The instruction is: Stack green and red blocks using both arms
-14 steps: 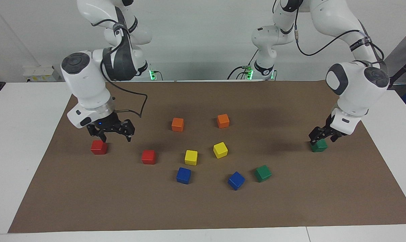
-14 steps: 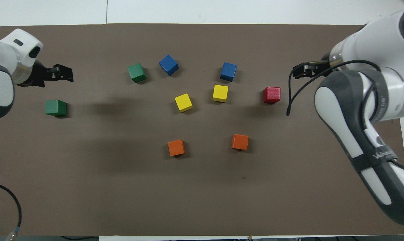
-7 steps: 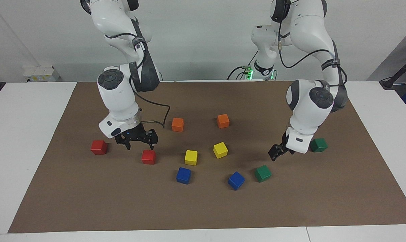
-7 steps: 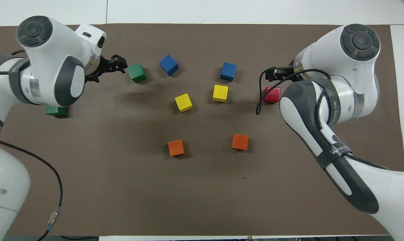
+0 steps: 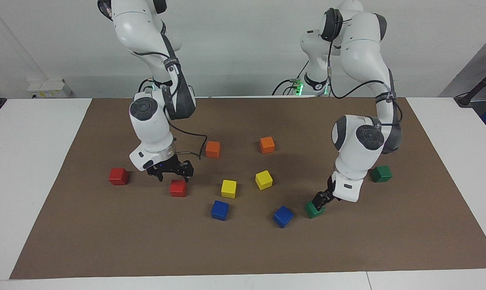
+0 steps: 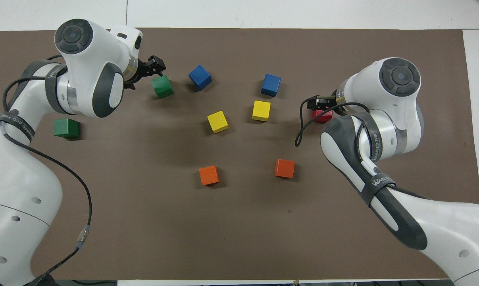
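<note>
Both arms hang low: the right gripper (image 5: 173, 172), fingers spread over a red block (image 5: 178, 188), and the left gripper (image 5: 320, 200), its fingers open too, at a green block (image 5: 313, 210), so an off-centre descent could knock either aside.

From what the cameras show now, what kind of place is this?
Probably a robotics lab test bench. A plain white table carries a brown mat scattered with small coloured cubes, such as a red block and a green block. Two white arms work over them, before a bare wall with cables.
</note>
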You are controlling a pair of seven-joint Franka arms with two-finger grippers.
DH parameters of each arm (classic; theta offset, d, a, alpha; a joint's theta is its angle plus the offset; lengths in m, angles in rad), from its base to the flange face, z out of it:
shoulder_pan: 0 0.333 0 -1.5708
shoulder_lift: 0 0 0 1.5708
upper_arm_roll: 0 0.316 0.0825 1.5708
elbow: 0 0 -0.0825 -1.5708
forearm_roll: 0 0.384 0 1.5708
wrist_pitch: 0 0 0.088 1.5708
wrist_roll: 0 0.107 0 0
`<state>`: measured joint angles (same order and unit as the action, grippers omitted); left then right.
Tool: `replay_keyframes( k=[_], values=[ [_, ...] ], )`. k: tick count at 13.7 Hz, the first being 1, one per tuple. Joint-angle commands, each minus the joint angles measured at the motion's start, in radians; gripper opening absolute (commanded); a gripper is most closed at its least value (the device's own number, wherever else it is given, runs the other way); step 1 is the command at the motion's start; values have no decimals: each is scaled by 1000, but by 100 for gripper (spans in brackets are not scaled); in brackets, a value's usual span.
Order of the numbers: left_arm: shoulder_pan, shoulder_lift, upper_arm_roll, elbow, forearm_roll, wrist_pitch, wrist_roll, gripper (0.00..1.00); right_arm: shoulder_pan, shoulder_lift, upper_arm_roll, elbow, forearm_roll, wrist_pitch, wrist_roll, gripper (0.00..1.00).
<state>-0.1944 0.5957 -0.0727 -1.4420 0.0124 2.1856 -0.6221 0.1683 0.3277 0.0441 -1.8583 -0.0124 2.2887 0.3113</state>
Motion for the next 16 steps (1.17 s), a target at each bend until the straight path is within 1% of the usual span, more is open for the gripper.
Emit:
replay_keyframes(
  k=[1, 2, 4, 7, 8, 10, 11, 12, 13, 14, 15, 16],
  values=[
    [-34, 38, 19, 43, -11, 22, -57, 100, -4, 0, 0, -53, 3, 63, 19, 100],
    [-45, 61, 21, 55, -8, 39, -74, 100, -6, 8, 0, -55, 3, 67, 19, 100],
    [-69, 127, 22, 118, 9, 40, -106, 100, -12, 30, 0, -61, 3, 95, 16, 99],
    [-63, 125, 30, 114, 78, 23, -97, 100, -13, 51, 0, -73, 3, 124, 17, 99],
    [-65, 125, 30, 111, 89, 31, -99, 100, -16, 56, 0, -71, 3, 124, 12, 90],
    [-77, 122, 30, 62, 87, 94, -99, 100, -19, 57, 0, -65, 3, 123, 9, 67],
    [-79, 116, 31, 28, 84, 120, -102, 100, -21, 57, 0, -62, 3, 117, 9, 52],
    [-79, 107, 31, 5, 87, 128, -102, 100, -21, 56, 0, -58, 3, 104, 11, 32],
    [-80, 102, 31, -6, 87, 128, -102, 100, -26, 50, 0, -53, 3, 89, 11, 19],
    [-80, 101, 30, -9, 87, 125, -102, 97, -27, 44, -1, -35, 3, 53, 11, 16],
    [-80, 99, 30, -9, 87, 109, -100, 90, -36, 33, -3, 3, 2, -18, 11, 16],
    [-80, 95, 30, -11, 84, 100, -100, 82, -47, 24, -3, 54, 0, -102, 8, 16]
  ],
)
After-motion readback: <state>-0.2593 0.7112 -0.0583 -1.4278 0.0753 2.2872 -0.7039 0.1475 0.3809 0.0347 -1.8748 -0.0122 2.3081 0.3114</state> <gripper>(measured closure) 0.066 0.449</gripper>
